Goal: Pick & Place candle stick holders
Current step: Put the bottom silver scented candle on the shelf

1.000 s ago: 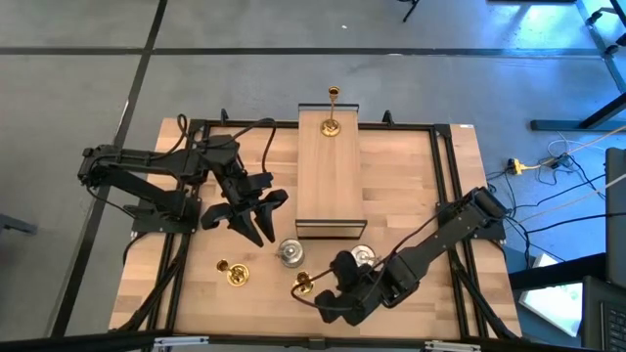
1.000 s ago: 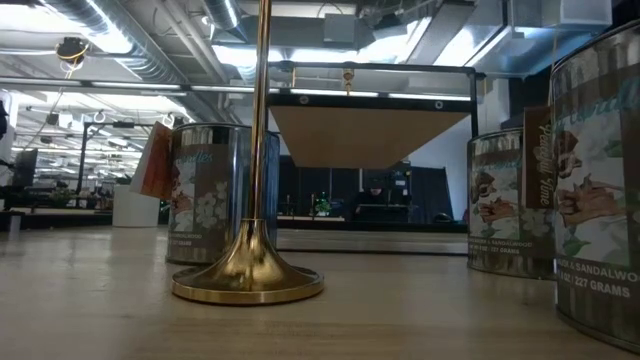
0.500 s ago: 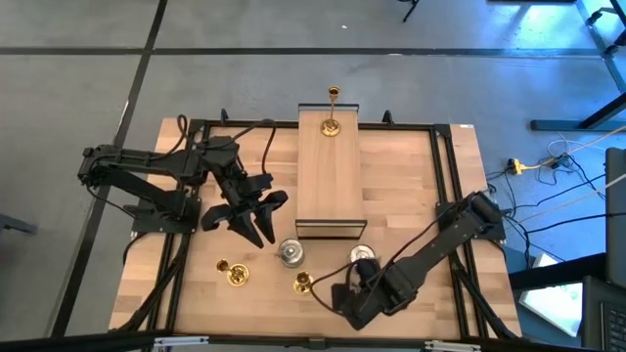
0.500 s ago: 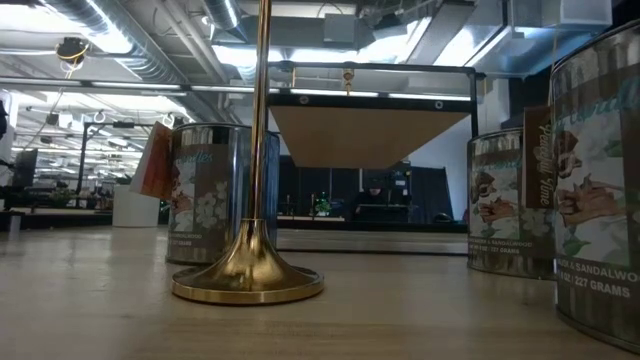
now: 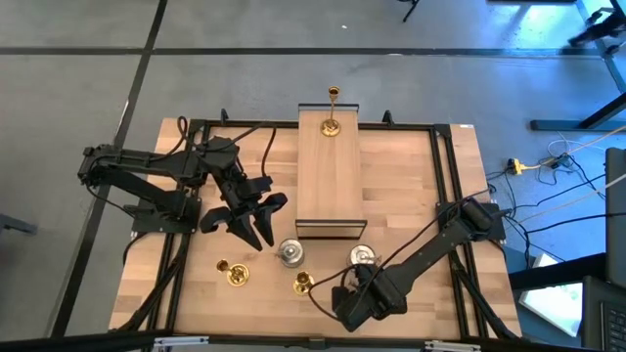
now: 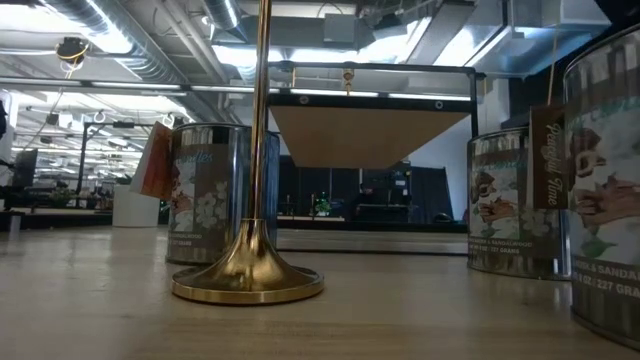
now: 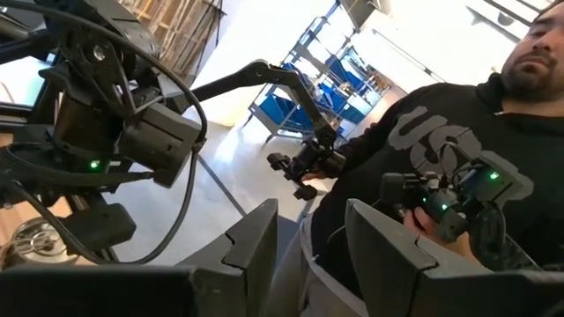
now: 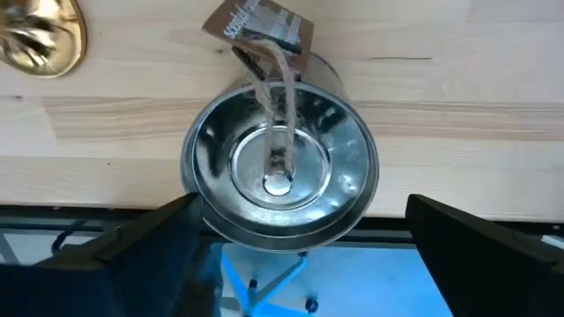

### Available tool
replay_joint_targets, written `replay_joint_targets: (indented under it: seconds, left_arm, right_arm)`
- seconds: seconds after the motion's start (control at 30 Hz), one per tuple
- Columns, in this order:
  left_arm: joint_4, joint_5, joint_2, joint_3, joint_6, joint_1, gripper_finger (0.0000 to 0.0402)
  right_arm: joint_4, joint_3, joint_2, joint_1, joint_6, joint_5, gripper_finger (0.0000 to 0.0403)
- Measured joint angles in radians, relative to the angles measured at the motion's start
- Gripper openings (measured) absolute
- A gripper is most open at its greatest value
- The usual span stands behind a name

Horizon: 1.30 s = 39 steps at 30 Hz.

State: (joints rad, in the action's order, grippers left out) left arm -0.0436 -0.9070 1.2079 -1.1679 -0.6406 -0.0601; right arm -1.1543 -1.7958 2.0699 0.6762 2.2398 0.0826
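We see the right claw [image 8: 300, 255] spread around a silver holder [image 8: 280, 172] at the bench [image 5: 391, 186] front edge; left claw [image 5: 256, 213] hovers part open.

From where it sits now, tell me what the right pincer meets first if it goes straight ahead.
Most likely the silver holder: it sits centred ahead of the open right pincer, whose fingers flank its rim. Depth between them is unclear.

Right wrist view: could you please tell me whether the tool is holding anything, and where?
Nothing held: the right tool is open around the silver tin.
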Motion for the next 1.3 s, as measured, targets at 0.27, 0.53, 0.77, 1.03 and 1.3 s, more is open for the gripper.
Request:
replay_joint_targets:
  seconds: [0.27, 0.53, 0.77, 1.03, 1.3]
  left_arm:
    - [0.000, 0.000, 0.000, 0.000, 0.000, 0.000, 0.0131]
    - [0.000, 0.000, 0.000, 0.000, 0.000, 0.000, 0.0131]
    - [0.000, 0.001, 0.000, 0.000, 0.000, 0.000, 0.0131]
    - [0.003, 0.009, 0.000, 0.000, -0.001, 0.000, 0.0131]
    - [0.005, 0.010, 0.000, 0.000, -0.001, 0.000, 0.0131]
  right_arm:
    - [0.009, 0.000, 0.000, -0.003, -0.007, 0.000, 0.0400]
    - [0.013, 0.000, 0.000, -0.011, -0.027, 0.000, 0.0400]
    - [0.017, 0.000, 0.000, -0.017, -0.060, -0.001, 0.0400]
    - [0.066, 0.000, 0.053, -0.018, -0.087, 0.049, 0.0400]
    - [0.047, 0.000, 0.062, -0.018, -0.081, 0.001, 0.0400]
